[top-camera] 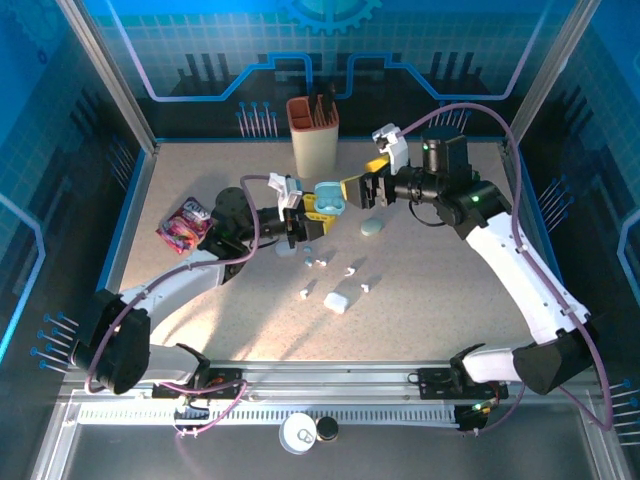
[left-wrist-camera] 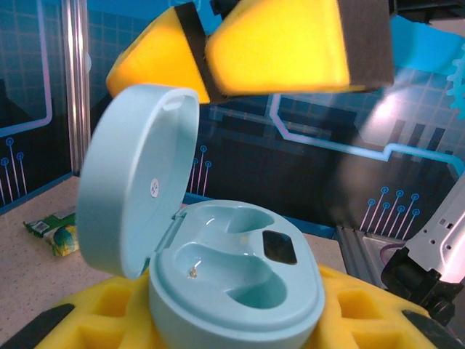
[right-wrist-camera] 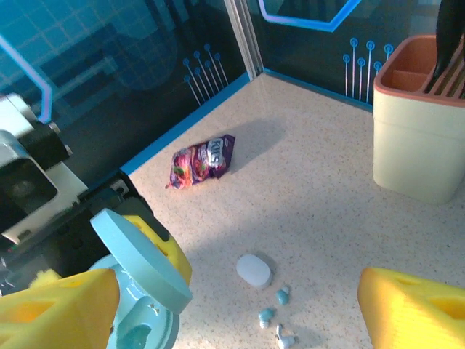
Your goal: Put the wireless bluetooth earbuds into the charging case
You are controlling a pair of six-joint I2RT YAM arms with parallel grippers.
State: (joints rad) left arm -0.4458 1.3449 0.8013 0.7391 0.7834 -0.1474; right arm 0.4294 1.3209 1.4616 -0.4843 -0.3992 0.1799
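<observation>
A teal charging case (left-wrist-camera: 240, 280) is clamped in my left gripper (left-wrist-camera: 240, 323) between yellow foam pads (left-wrist-camera: 102, 313). Its lid (left-wrist-camera: 134, 178) stands open and both wells are bare. In the top view the case (top-camera: 330, 196) hangs above the table's middle, with the left gripper (top-camera: 316, 206) under it. My right gripper (top-camera: 362, 186) hovers just right of it, open and holding nothing, and its yellow fingers (left-wrist-camera: 276, 47) show above the lid. From the right wrist the gripper (right-wrist-camera: 236, 313) spans the case (right-wrist-camera: 138, 323) and table. Several white earbuds (top-camera: 350, 271) lie scattered below.
A white pebble case (right-wrist-camera: 253, 270) lies with two teal earbuds (right-wrist-camera: 282, 295) and a white one (right-wrist-camera: 285, 339). Another white case (top-camera: 335, 301) and a grey-teal case (top-camera: 372, 228) sit on the table. A candy bag (top-camera: 183, 224) is left, a beige holder (top-camera: 313, 135) behind.
</observation>
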